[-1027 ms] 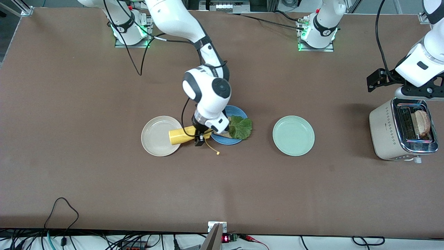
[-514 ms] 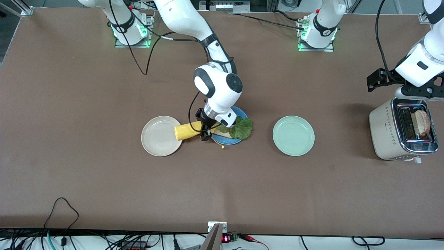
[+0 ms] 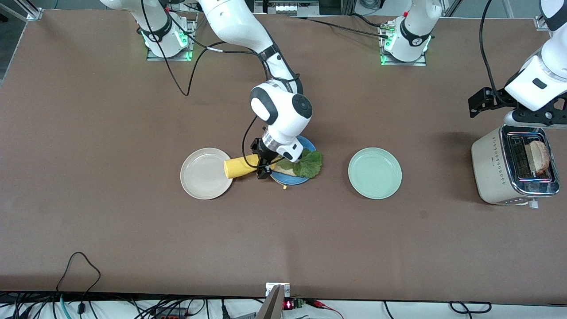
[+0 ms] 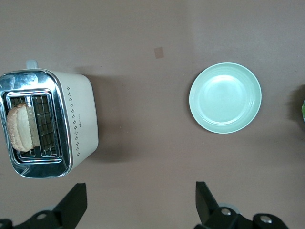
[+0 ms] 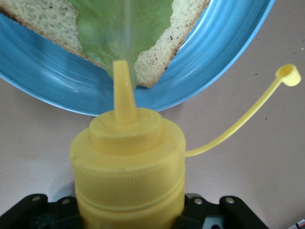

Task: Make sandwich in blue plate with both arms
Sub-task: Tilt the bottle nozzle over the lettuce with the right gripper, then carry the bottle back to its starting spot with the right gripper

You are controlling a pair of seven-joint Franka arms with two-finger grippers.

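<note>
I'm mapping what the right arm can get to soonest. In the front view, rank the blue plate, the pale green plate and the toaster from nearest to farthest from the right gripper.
From the right gripper, shut on the yellow plastic squeeze bottle:
1. Round blue plate, directly beside it, under the bread and lettuce.
2. Round pale green plate, toward the left arm's end.
3. Cream-and-chrome toaster, at the left arm's end.

place: robotics lab
signs: two white jointed robot arms [image 3: 248,35] bolted to brown-covered table [image 3: 110,230], loose black cables [image 3: 77,270]

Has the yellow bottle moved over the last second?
Yes. The yellow bottle, gripped by the right gripper, has shifted slightly toward the blue plate; its nozzle now points at the lettuce.
</note>
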